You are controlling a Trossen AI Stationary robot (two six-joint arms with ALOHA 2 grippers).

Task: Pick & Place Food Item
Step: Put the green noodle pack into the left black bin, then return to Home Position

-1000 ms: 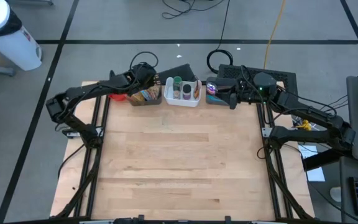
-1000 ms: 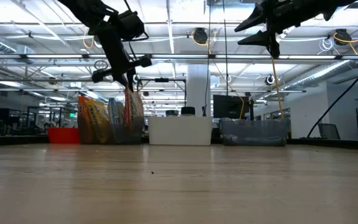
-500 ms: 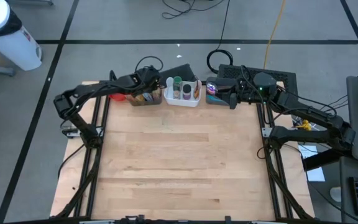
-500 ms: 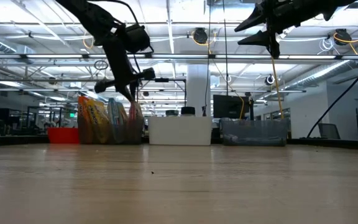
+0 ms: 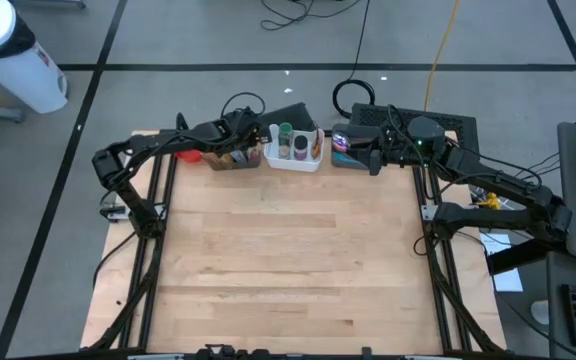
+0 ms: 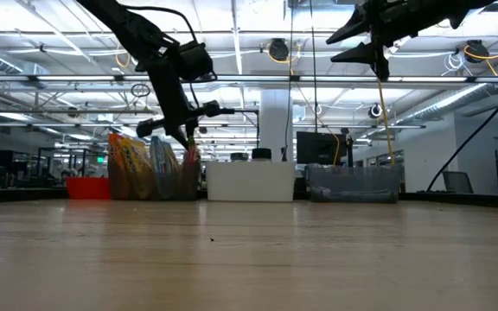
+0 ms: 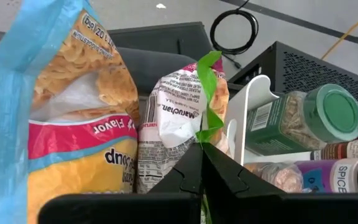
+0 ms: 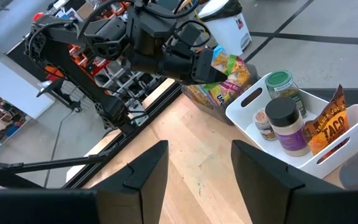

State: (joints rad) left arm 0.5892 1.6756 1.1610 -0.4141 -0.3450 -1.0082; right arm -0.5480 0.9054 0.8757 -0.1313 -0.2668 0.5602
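A white noodle packet [image 7: 176, 121] with a green edge stands in the dark bin [image 5: 233, 157] at the table's far left, beside a yellow-and-blue snack bag [image 7: 67, 124]. My left gripper [image 7: 201, 155] reaches slanting down over that bin and is shut on the packet; it also shows as the left gripper [image 6: 188, 138] in the low view. My right gripper [image 8: 197, 165] hangs open and high over the far right, touching nothing. My left gripper pinches the packet's green top edge [image 7: 207, 112] between its two shut fingers. The fingers come from above, slanting down toward the table's far edge. The packet stands upright below them, its lower part down in the bin and hidden by the bin wall.
A white handled caddy [image 5: 295, 150] with spice jars [image 7: 303, 118] and a taco packet [image 8: 331, 121] stands right of the bin. A clear bin [image 5: 348, 150] is farther right, a red container [image 5: 190, 155] left. The bare wooden tabletop [image 5: 288, 260] spreads toward the near edge.
My left gripper has sunk toward the dark bin and shifted a little toward the table's right, staying shut on the noodle packet. The packet has gone down with it, from above the other bags to level with them in the bin.
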